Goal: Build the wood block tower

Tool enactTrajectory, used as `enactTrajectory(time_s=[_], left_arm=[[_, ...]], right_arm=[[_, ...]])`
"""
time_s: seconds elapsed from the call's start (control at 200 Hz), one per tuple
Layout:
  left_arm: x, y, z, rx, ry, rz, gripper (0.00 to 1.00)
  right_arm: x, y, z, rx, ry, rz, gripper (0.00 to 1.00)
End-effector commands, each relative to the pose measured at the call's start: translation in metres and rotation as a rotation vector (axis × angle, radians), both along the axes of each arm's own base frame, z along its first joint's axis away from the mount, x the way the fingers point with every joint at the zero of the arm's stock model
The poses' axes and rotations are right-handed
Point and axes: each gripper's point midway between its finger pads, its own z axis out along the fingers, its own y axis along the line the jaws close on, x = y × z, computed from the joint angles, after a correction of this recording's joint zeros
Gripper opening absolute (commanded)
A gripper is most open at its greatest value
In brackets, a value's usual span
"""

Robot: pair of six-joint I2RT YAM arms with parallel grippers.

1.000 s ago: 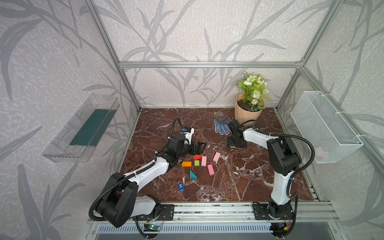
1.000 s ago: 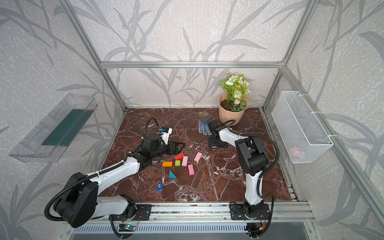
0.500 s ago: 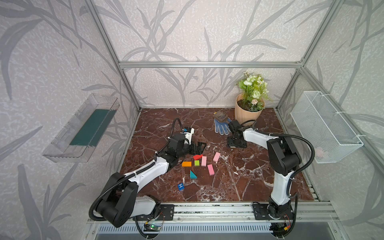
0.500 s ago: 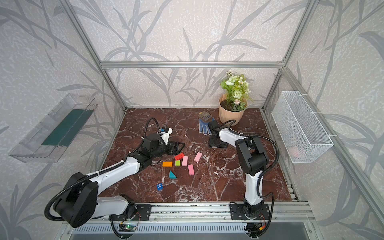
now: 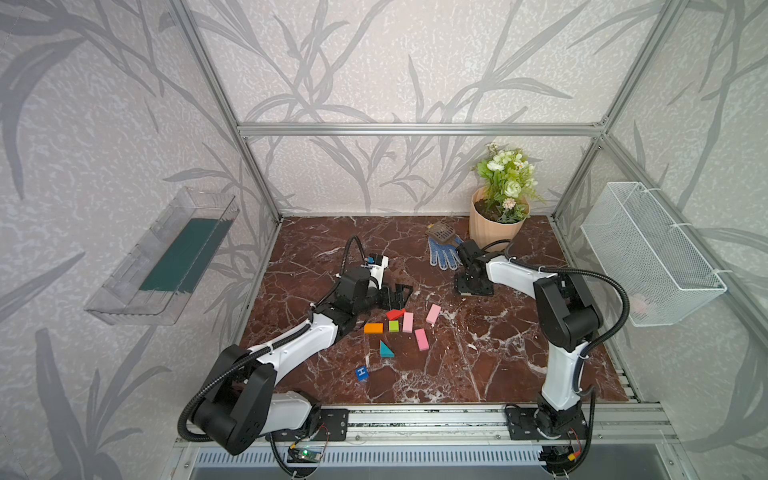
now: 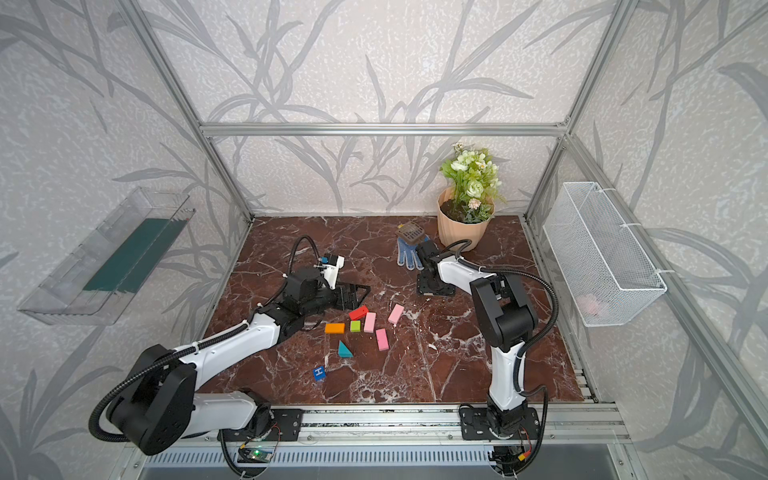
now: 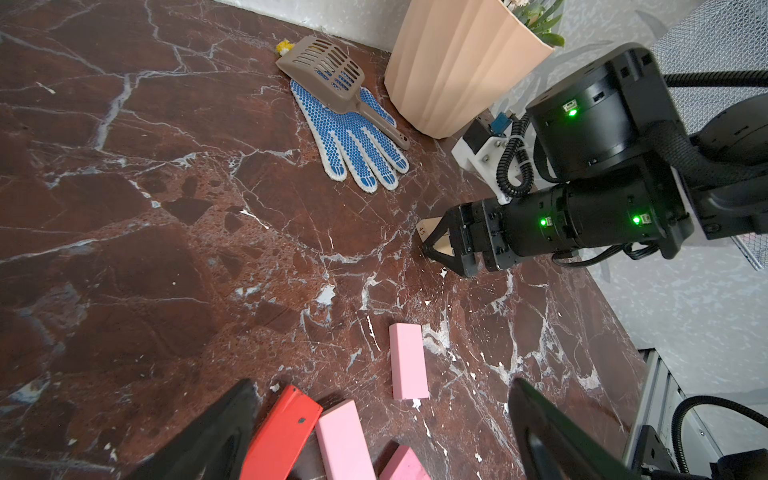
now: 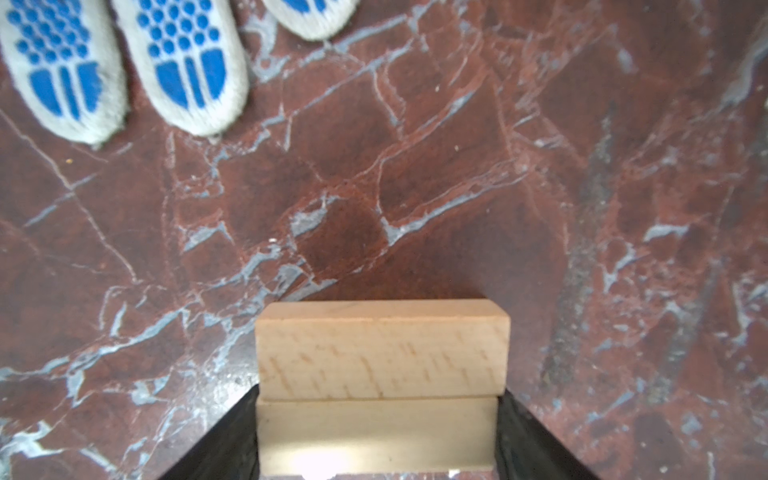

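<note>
We see the right gripper [image 5: 473,289] tipped down onto the table [image 5: 498,353], just in front of the blue-dotted glove [image 5: 444,254] and near the peach flowerpot [image 5: 492,232]. Its wrist view shows two tan bars [image 8: 380,353] pressed together long side to long side. The fingers [image 8: 224,449] stand fairly wide and sit against the two ends of the nearer bar with no gap we can make out, so we read the gripper as clamped on the bars lengthwise. We cannot tell whether the bars are stacked or lie side by side.

The left gripper [image 5: 402,296] is held well above the table at the far edge of the coloured blocks. Its jaws are spread very wide and hold nothing. In its wrist view the red block [image 7: 282,432] lies just beside one finger; they do not touch.

The other blocks lie loose and flat on the table, well apart from the tan bars. In both top views the red block sits just behind the lime cube [image 5: 393,326]. The orange block [image 5: 373,328] is to the cube's left and the three pink blocks [image 5: 408,322] to its right. The teal wedge [image 5: 385,350] and blue "H" cube [image 5: 362,372] lie nearer the front.
</note>
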Motion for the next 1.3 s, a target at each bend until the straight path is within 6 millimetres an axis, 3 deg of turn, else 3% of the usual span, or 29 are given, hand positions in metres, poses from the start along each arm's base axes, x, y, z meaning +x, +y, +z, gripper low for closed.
enactTrajectory(time_s=[0.0, 1.3], left_arm=[[0.0028, -0.0058, 0.0102, -0.008, -0.022, -0.019, 0.96], [0.0030, -0.0059, 0.0097, -0.009, -0.020, -0.019, 0.96]], right_arm=[[-0.0069, -0.0067, -0.0083, -0.044, 0.038, -0.013, 0.81], [-0.0077, -0.0109, -0.0073, -0.042, 0.034, -0.031, 0.81]])
